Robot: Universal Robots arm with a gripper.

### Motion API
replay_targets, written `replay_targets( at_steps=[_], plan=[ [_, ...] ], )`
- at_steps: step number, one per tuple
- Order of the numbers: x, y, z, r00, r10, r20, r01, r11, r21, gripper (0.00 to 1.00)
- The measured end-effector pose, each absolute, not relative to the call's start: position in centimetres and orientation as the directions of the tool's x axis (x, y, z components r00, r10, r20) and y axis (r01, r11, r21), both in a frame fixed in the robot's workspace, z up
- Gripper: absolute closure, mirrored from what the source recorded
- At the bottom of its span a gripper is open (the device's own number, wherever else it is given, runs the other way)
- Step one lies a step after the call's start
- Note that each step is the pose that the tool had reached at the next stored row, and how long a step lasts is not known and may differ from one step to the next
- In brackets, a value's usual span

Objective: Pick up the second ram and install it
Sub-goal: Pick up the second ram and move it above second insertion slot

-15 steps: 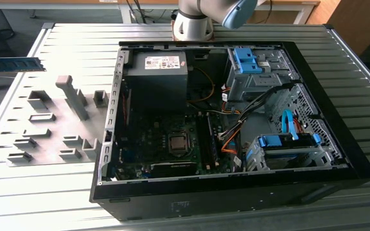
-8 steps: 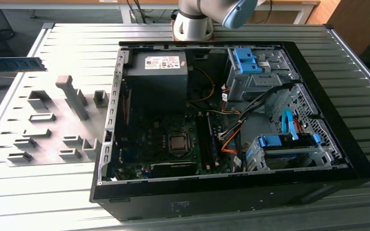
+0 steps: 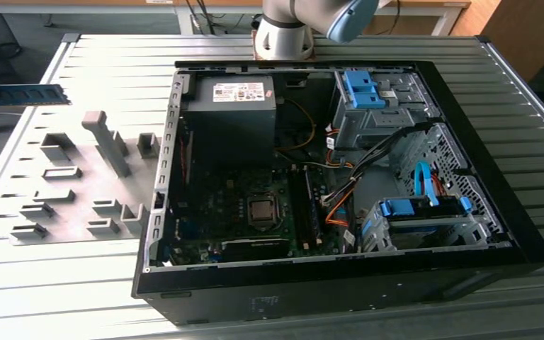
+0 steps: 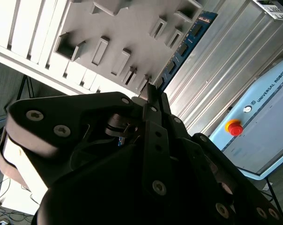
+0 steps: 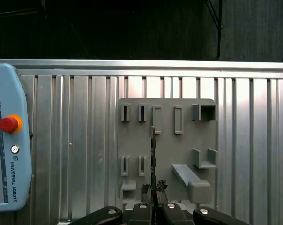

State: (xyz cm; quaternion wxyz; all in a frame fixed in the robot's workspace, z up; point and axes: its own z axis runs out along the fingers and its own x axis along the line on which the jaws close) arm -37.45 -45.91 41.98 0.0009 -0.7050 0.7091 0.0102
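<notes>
The second ram [image 4: 186,47] is off its holder and in the air. The claw [image 5: 153,188] is closed tight on the board's two faces and holds nothing else. I judge the pick-up done and the carry in hand, with the install not yet made.

In the second wrist view the stick is a slim blue-green board with a row of black chips, and one stretch of it runs straight out from between the fingers. In the first wrist view it shows edge-on as a thin dark line. It lies level above the gray holder plate [image 5: 167,140], clear of the plate's blocks and slots.

The open computer case [image 3: 470,234] stands just beside that plate, on the exterior view's right. Both rest on the ribbed metal counter [image 3: 499,85]. The long black memory slots [image 3: 302,205] lie deep in the case, well apart from the plate.

Seating the stick calls for three things:
- Its long edge must be squared to a free slot.
- Its notch must match the slot's key.
- It must be pressed straight down, evenly at both ends.

I cannot tell which slot is free. Loose cables crowd the case floor on the slots' side away from the plate, so the way in looks tight.
</notes>
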Motion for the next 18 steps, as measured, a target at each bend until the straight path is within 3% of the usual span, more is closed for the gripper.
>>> replay_targets(
  at_steps=[18],
  plan=[
    [-36.0, -45.9, 42.0, -0.006, -1.000, -0.016, -1.000, 0.006, 0.013, 0.86]
  ],
)
